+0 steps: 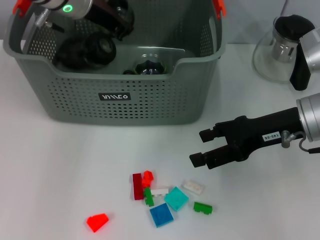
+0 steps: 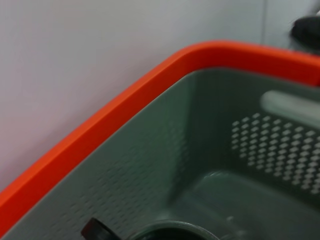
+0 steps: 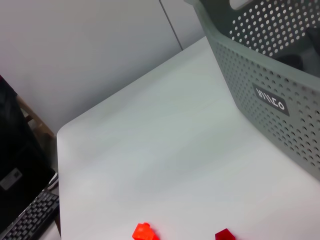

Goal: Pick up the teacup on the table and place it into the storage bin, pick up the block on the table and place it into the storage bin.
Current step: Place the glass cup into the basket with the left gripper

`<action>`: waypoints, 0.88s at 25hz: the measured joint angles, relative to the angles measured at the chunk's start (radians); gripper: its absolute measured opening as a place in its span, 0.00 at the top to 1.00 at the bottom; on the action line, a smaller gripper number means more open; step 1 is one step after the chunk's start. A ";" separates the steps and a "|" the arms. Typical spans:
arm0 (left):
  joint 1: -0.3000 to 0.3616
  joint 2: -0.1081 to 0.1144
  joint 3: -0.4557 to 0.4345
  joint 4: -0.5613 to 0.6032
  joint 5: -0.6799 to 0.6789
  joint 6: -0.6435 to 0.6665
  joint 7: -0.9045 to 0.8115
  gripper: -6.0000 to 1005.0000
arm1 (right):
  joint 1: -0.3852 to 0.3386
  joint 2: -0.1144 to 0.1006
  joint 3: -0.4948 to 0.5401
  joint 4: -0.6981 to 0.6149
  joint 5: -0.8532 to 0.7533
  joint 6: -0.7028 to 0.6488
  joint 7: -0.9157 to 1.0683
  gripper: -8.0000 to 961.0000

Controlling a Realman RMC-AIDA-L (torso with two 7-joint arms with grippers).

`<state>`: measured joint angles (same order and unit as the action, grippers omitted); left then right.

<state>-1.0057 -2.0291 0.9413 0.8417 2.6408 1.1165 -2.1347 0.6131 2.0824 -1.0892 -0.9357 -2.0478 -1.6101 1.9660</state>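
Note:
The grey perforated storage bin (image 1: 150,100) stands at the back of the white table, with its black label facing me. A glass teacup (image 1: 150,65) sits inside it on the bin floor. My left arm (image 1: 65,10) reaches down into the bin's left side; its wrist view shows the bin's orange rim (image 2: 125,105) and inner wall. Several small blocks (image 1: 162,197) lie in a cluster on the table in front of the bin, and a lone red block (image 1: 97,221) lies to their left. My right gripper (image 1: 201,147) is open and empty, hovering to the upper right of the cluster.
A glass teapot (image 1: 280,50) with a black lid stands at the back right, close behind my right arm. In the right wrist view the bin (image 3: 270,95) and two red blocks (image 3: 143,232) show, with the table's edge and a keyboard (image 3: 30,220) beyond.

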 joint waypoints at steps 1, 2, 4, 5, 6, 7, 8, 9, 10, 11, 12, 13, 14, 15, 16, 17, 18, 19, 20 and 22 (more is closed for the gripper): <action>-0.006 -0.002 0.001 -0.014 0.021 -0.019 -0.008 0.94 | 0.000 0.000 0.000 0.000 0.000 -0.001 0.000 0.03; -0.009 -0.004 0.004 -0.022 0.038 -0.032 -0.014 0.94 | 0.000 0.000 0.000 0.000 0.000 -0.001 0.000 0.03; -0.014 -0.012 0.013 -0.035 0.069 -0.053 -0.019 0.94 | -0.001 0.000 0.000 0.000 0.000 -0.002 0.000 0.03; -0.014 -0.012 0.013 -0.035 0.069 -0.053 -0.019 0.94 | -0.002 0.000 0.000 0.000 0.000 -0.002 0.000 0.03; -0.014 -0.020 0.021 -0.042 0.088 -0.067 -0.020 0.94 | -0.003 0.000 0.000 0.000 0.000 -0.002 0.000 0.03; -0.014 -0.026 0.027 -0.050 0.107 -0.081 -0.020 0.94 | -0.003 0.001 0.001 0.000 0.000 -0.002 0.000 0.04; -0.014 -0.030 0.030 -0.056 0.117 -0.088 -0.021 0.94 | -0.003 0.001 0.001 0.000 0.000 -0.002 0.000 0.04; -0.014 -0.032 0.033 -0.061 0.124 -0.094 -0.021 0.94 | -0.003 0.001 0.002 0.000 0.000 -0.002 0.001 0.04; -0.014 -0.035 0.039 -0.066 0.130 -0.100 -0.021 0.94 | -0.003 0.002 0.002 0.000 0.000 -0.002 0.001 0.04; -0.015 -0.037 0.047 -0.071 0.133 -0.106 -0.021 0.94 | -0.003 0.002 0.002 0.000 0.000 -0.002 0.001 0.04; -0.015 -0.038 0.053 -0.074 0.134 -0.108 -0.021 0.94 | -0.004 0.003 0.002 0.000 0.000 -0.002 0.001 0.04; -0.014 -0.040 0.063 -0.077 0.134 -0.114 -0.021 0.94 | -0.004 0.003 0.002 0.000 0.000 -0.002 0.001 0.04; -0.013 -0.042 0.070 -0.079 0.135 -0.117 -0.021 0.94 | -0.004 0.003 0.002 0.000 0.000 -0.002 0.001 0.04; -0.011 -0.046 0.080 -0.082 0.140 -0.124 -0.021 0.94 | -0.005 0.004 0.002 0.000 0.000 -0.002 0.001 0.04; -0.010 -0.049 0.085 -0.085 0.144 -0.128 -0.021 0.94 | -0.005 0.004 0.002 0.000 0.000 -0.002 0.001 0.04; -0.010 -0.053 0.090 -0.090 0.154 -0.133 -0.022 0.94 | -0.006 0.005 0.002 0.000 0.000 -0.002 0.001 0.04; -0.010 -0.057 0.094 -0.094 0.162 -0.138 -0.022 0.94 | -0.006 0.005 0.002 0.000 0.000 -0.002 0.001 0.04; -0.010 -0.062 0.099 -0.099 0.172 -0.144 -0.023 0.94 | -0.006 0.006 0.002 0.000 0.000 -0.002 0.001 0.04; -0.010 -0.064 0.101 -0.101 0.177 -0.147 -0.024 0.94 | -0.006 0.007 0.002 0.000 -0.001 -0.002 0.001 0.04; -0.010 -0.069 0.103 -0.104 0.186 -0.149 -0.024 0.94 | -0.005 0.007 0.002 0.000 -0.001 -0.002 0.000 0.04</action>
<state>-1.0159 -2.0980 1.0444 0.7377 2.8264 0.9675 -2.1590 0.6078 2.0899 -1.0876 -0.9357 -2.0490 -1.6117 1.9660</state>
